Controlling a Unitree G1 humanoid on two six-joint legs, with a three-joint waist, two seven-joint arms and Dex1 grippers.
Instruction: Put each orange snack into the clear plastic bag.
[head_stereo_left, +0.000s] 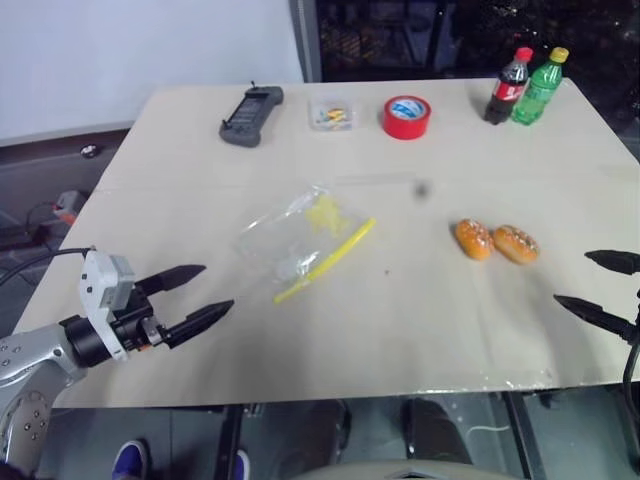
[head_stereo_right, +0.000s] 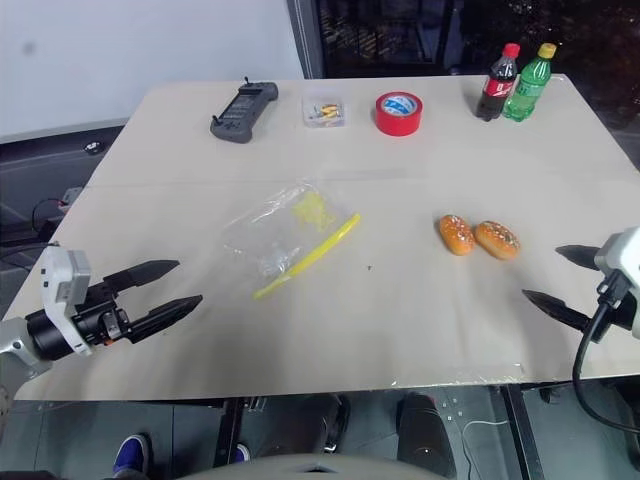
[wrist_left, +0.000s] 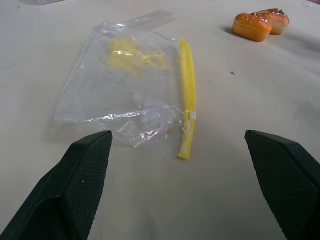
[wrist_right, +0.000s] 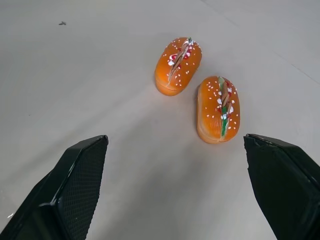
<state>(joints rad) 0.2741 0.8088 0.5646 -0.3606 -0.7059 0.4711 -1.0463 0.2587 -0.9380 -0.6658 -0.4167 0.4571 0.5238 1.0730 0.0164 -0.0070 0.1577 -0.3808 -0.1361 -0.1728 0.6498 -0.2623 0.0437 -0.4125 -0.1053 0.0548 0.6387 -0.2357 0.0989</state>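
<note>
Two orange snacks (head_stereo_left: 474, 238) (head_stereo_left: 516, 243) lie side by side on the right half of the tan table, small buns with speckled tops, touching neither gripper. The clear plastic bag (head_stereo_left: 300, 235) lies flat and crinkled near the table's middle, its yellow strip (head_stereo_left: 327, 260) along the nearer edge. My left gripper (head_stereo_left: 218, 286) hovers open over the front left of the table, pointing at the bag with nothing between its fingers. Open and empty as well, my right gripper (head_stereo_left: 572, 278) sits at the front right, a short way from the snacks (wrist_right: 178, 66) (wrist_right: 218, 108).
Along the far edge stand a dark handheld controller (head_stereo_left: 251, 115), a small clear box (head_stereo_left: 331, 114), a red tape roll (head_stereo_left: 406, 117), a cola bottle (head_stereo_left: 508, 87) and a green bottle (head_stereo_left: 538, 87). The table's front edge (head_stereo_left: 300, 395) runs just below both grippers.
</note>
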